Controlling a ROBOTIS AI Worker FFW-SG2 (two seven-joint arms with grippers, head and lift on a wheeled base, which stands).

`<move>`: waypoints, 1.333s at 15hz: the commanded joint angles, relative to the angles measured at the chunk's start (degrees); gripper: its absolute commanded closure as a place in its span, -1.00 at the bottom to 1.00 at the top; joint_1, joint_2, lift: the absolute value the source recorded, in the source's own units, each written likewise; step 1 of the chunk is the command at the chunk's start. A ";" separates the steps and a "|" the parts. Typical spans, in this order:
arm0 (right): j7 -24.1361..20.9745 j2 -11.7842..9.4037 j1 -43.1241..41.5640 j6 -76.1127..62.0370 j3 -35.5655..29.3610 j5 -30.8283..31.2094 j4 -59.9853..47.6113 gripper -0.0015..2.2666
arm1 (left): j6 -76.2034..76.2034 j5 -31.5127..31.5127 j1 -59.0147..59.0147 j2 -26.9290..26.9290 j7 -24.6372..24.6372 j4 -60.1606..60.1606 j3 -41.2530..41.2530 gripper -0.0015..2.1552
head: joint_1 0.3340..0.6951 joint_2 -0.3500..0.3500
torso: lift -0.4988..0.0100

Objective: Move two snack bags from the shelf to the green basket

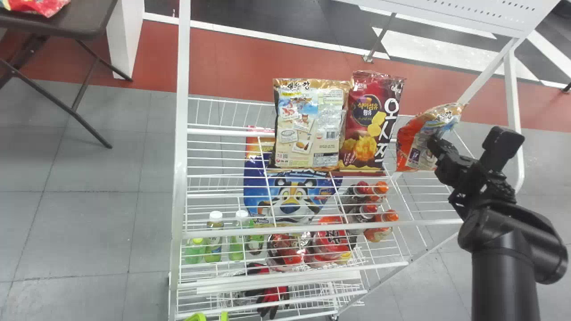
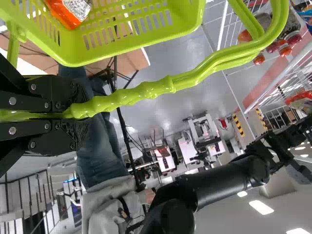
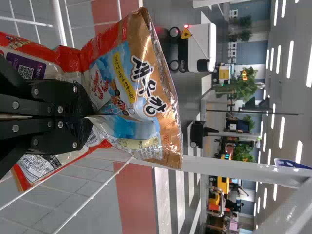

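Note:
At the right of the head view, my right gripper [image 1: 437, 145] is shut on an orange and gold snack bag [image 1: 412, 142], held at the shelf's right side. The right wrist view shows that gripper [image 3: 87, 117] pinching the crumpled middle of the snack bag [image 3: 131, 92]. On the wire shelf [image 1: 294, 229] stand a beige snack bag [image 1: 308, 129] and, touching it, a dark red one [image 1: 370, 125]. In the left wrist view my left gripper [image 2: 80, 114] is shut on the handle of the green basket [image 2: 131, 24]; an orange packet [image 2: 68, 12] lies in the basket.
Below the top shelf are a blue tiger bag [image 1: 290, 196], several bottles [image 1: 214, 236] and red bowls [image 1: 332, 240]. White posts [image 1: 180, 133] frame the rack. A dark folding table [image 1: 58, 20] is at the upper left. My right arm [image 2: 219, 180] crosses the left wrist view.

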 commanded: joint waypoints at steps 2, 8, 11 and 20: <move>-0.99 1.83 5.70 6.11 -0.78 -4.35 -11.33 0.99 | 0.00 0.19 0.00 0.01 -0.17 -0.17 0.19 0.99 | 1.00 -1.00 | 0.90; -0.90 5.08 17.92 26.32 -3.06 -7.25 -40.16 0.99 | 0.00 0.72 -0.44 -0.08 0.01 -0.35 0.27 0.99 | 1.00 -1.00 | 0.90; 3.14 6.49 22.84 38.45 -5.43 -11.12 -50.80 0.99 | 0.00 1.33 -0.44 -0.08 -0.08 -0.53 0.63 0.99 | 1.00 -1.00 | 0.90; 18.52 8.86 31.37 70.21 -15.28 -23.07 -70.66 0.99 | 0.35 1.69 -0.44 -0.17 0.27 -1.93 0.80 0.99 | 1.00 -1.00 | 0.90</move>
